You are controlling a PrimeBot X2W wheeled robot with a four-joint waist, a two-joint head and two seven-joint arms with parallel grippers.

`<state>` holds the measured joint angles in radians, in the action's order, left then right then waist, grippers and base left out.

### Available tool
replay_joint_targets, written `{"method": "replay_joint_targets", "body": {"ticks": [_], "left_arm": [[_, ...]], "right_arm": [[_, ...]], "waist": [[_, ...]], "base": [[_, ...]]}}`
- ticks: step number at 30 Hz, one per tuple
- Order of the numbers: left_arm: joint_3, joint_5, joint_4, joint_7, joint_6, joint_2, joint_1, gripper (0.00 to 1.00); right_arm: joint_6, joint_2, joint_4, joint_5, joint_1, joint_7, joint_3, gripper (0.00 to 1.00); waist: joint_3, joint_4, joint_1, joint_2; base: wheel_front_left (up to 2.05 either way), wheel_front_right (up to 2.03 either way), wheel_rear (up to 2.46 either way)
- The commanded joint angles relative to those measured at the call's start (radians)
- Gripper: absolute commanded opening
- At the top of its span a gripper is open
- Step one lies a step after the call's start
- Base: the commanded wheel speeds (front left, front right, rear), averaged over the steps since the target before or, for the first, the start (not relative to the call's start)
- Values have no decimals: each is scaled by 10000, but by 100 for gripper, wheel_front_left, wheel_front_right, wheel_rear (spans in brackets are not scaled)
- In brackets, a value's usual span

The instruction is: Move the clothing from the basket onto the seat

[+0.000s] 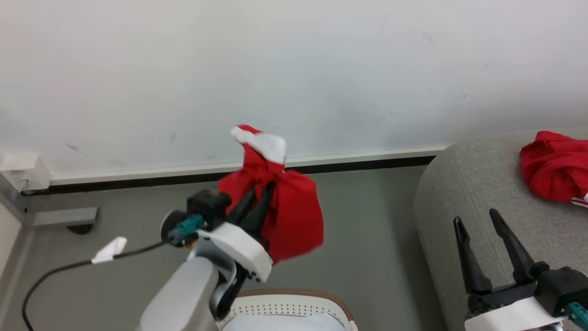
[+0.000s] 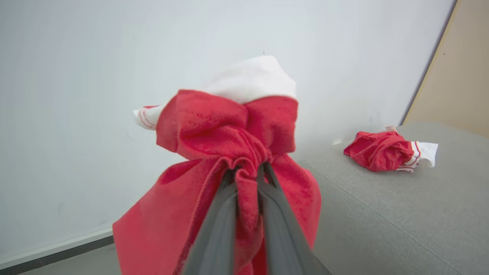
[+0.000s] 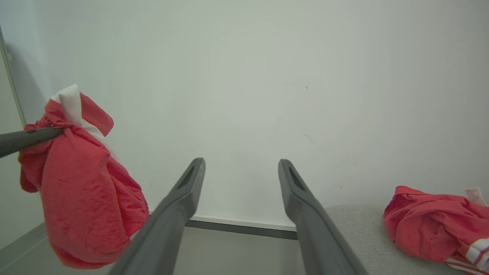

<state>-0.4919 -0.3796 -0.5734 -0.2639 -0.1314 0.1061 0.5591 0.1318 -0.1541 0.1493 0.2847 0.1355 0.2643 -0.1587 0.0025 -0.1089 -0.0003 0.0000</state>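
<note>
My left gripper (image 1: 261,194) is shut on a red garment with a white panel (image 1: 285,207), held up in the air above the floor, left of the seat. In the left wrist view the clothing (image 2: 229,152) bunches around my fingertips (image 2: 248,172). Below it, the cream basket (image 1: 294,303) with its brown rim sits at the bottom edge. A second red garment (image 1: 553,165) lies crumpled on the grey seat (image 1: 464,193), also seen as a bundle (image 2: 382,151) with striped trim. My right gripper (image 1: 477,219) stands open over the seat's front part, holding nothing.
A white wall with a dark baseboard (image 1: 358,163) runs behind. A black cable with a white tag (image 1: 108,250) trails over the grey floor at the left. A grey bracket (image 1: 59,216) sits by the left wall.
</note>
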Motion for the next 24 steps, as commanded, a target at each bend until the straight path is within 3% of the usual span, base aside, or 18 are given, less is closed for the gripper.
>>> {"method": "replay_joint_targets", "body": {"ticks": [1, 15, 24], "left_arm": [[87, -141, 287, 65, 25, 69, 169, 0], [271, -450, 2872, 1102, 597, 490, -241, 0], [75, -461, 3322, 1283, 593, 453, -341, 0]], "right_arm": [[-22, 34, 23, 56, -206, -1, -40, 100], [-22, 17, -57, 231, -81, -1, -648, 100], [-22, -660, -180, 133, 471, -1, -1974, 100]], "waist": [[-80, 35, 3, 0], [-190, -7, 3, 0], [-140, 164, 3, 0]], "base": [[0, 0, 0], [0, 0, 0], [0, 0, 0]]}}
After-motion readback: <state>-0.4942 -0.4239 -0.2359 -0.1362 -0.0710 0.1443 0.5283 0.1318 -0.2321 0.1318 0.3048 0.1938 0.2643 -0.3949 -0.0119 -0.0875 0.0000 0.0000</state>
